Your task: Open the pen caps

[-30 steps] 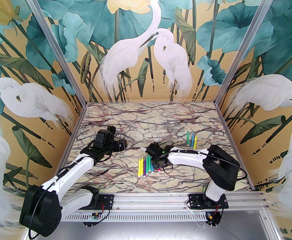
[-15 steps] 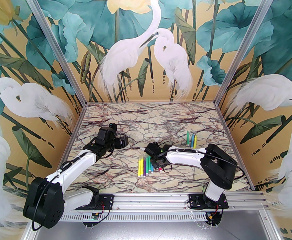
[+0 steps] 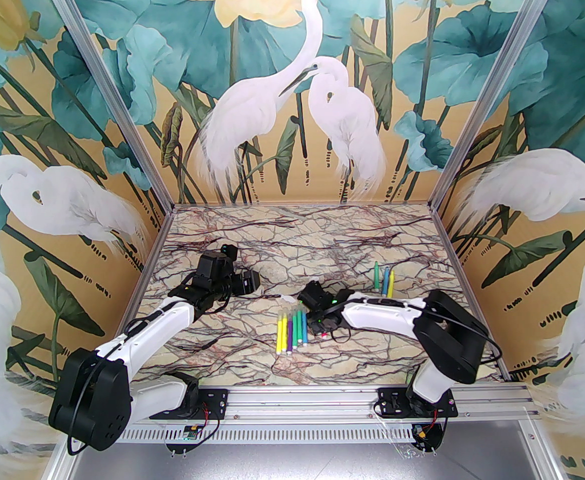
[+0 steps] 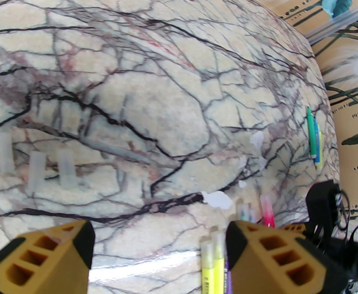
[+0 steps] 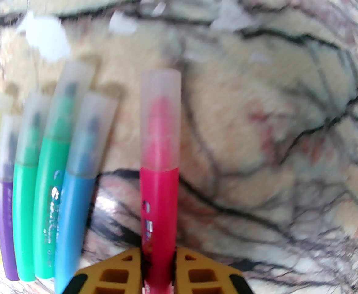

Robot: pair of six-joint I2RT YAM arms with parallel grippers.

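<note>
Pink pen (image 5: pixel 159 207) clamped low on its body by the right jaws, which are narrowed tight against it. Its long axis runs straight out from those jaws, away from the right wrist camera. Its pale see-through cap (image 5: pixel 160 118) is on at the far end, clear of the jaws and touching nothing (the pink tip shows through the plastic). We judge this cap to be the next to come off, and the move turns on that line: the cap has to slide along the pen's length, away from the right jaws.

The left jaws are spread wide and hold nothing. From the left wrist, we see the pink pen beyond them, off to the right of their gap and not yet between them.

From above, the left arm (image 3: pixel 142 333) reaches forward over the left half of the desk (image 3: pixel 297 238), wrist turned right toward the pen. The right arm (image 3: pixel 382 313) is folded low, forearm pointing left. We take the left arm as the free one to seize the cap.

A row of capped pens (image 3: pixel 292 330) lies just beside the pink pen, on its left. Three loose caps (image 4: pixel 36 168) rest on the desk further left, and three pens that appear uncapped (image 3: pixel 383 280) lie well apart at the far right
</note>
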